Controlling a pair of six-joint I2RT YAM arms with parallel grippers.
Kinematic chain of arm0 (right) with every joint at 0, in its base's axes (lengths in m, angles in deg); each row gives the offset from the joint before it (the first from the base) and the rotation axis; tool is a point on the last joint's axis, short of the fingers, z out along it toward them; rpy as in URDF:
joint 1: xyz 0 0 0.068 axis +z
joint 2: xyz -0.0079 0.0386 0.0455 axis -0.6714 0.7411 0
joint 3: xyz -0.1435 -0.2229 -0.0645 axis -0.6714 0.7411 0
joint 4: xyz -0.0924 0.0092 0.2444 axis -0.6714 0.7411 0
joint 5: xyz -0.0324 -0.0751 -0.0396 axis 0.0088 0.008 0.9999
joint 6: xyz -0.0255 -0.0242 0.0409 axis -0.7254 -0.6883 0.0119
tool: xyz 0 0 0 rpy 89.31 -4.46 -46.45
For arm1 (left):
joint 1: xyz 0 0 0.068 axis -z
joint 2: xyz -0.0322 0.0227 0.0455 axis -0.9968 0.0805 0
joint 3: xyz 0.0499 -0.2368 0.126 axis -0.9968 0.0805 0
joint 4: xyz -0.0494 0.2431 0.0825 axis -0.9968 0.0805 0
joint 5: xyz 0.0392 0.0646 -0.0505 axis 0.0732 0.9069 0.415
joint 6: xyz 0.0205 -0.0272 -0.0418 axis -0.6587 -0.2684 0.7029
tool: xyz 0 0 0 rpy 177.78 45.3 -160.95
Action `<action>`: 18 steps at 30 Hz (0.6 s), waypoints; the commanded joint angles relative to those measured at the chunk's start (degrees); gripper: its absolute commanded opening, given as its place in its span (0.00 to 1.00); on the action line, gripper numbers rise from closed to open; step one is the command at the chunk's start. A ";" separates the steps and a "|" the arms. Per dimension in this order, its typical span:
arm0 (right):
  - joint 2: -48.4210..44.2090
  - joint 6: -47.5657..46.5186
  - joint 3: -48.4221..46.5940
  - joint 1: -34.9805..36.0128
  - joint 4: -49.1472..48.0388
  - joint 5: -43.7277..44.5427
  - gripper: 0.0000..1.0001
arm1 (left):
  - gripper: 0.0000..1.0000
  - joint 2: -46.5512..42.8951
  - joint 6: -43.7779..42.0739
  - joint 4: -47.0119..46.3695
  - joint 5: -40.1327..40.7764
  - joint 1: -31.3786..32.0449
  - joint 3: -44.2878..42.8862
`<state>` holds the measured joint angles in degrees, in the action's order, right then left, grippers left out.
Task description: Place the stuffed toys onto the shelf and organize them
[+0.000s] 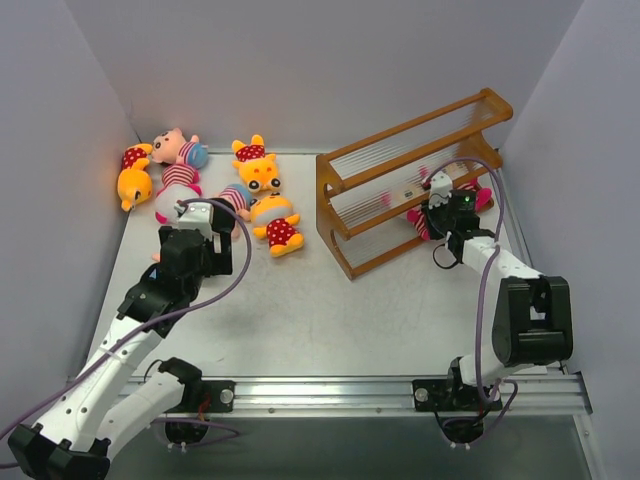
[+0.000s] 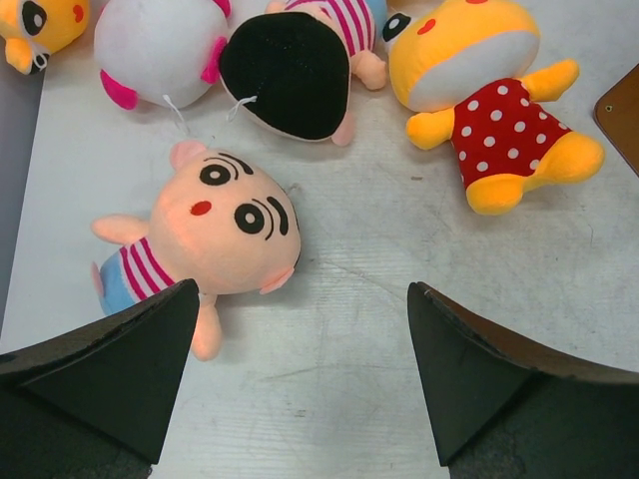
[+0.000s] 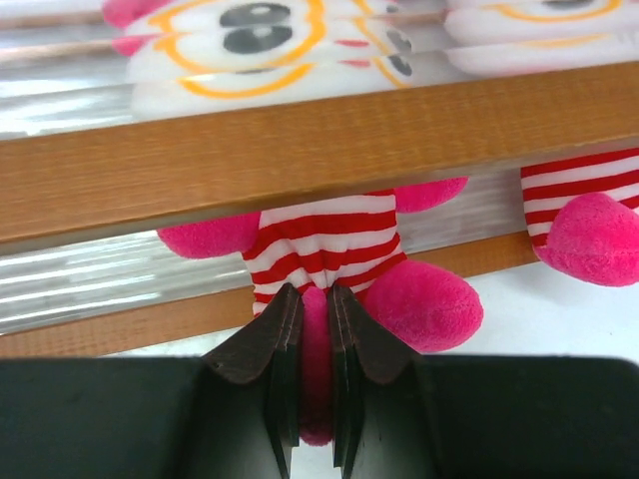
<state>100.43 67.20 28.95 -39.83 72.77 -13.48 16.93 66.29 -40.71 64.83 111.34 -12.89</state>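
The shelf (image 1: 415, 180) stands at the back right, its wooden rail (image 3: 300, 150) filling the right wrist view. A white-faced striped stuffed toy (image 3: 319, 244) with magenta limbs lies on its lower rods. My right gripper (image 3: 316, 294) is shut on that toy's magenta leg. A second striped toy (image 3: 584, 215) sits just to its right. My left gripper (image 2: 302, 289) hangs open over bare table, holding nothing. A peach-faced boy toy (image 2: 220, 225) lies just ahead of its left finger. A yellow bear (image 2: 499, 130) lies ahead on the right.
More toys lie in a loose group at the back left: a yellow bear (image 1: 132, 178) by the wall, a boy (image 1: 178, 150), and two bears (image 1: 262, 175) in the middle. A black-haired toy (image 2: 285, 75) and a white one (image 2: 160, 45) lie face down.
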 commanded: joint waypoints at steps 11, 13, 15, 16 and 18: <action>3.28 1.98 -1.51 -1.21 -3.41 -2.25 0.02 | 0.94 1.13 -0.82 -2.95 1.05 0.15 -0.46; 3.46 2.68 -1.60 -1.21 -3.33 -2.16 0.03 | 0.94 1.22 -0.82 -3.04 0.78 0.15 -0.54; 3.54 3.21 -2.13 -1.12 -2.98 -2.25 0.06 | 0.94 1.22 -0.90 -3.04 0.78 0.15 -0.54; 3.46 3.56 -2.22 -1.12 -2.97 -2.34 0.08 | 0.94 1.22 -0.82 -3.04 0.78 0.15 -0.54; 3.46 3.91 -2.65 -1.12 -2.71 -2.43 0.12 | 0.94 1.04 -0.90 -3.04 0.87 0.15 -0.46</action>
<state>103.14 69.47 28.65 -40.98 71.19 -15.34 18.18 66.27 -40.75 64.98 111.34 -12.89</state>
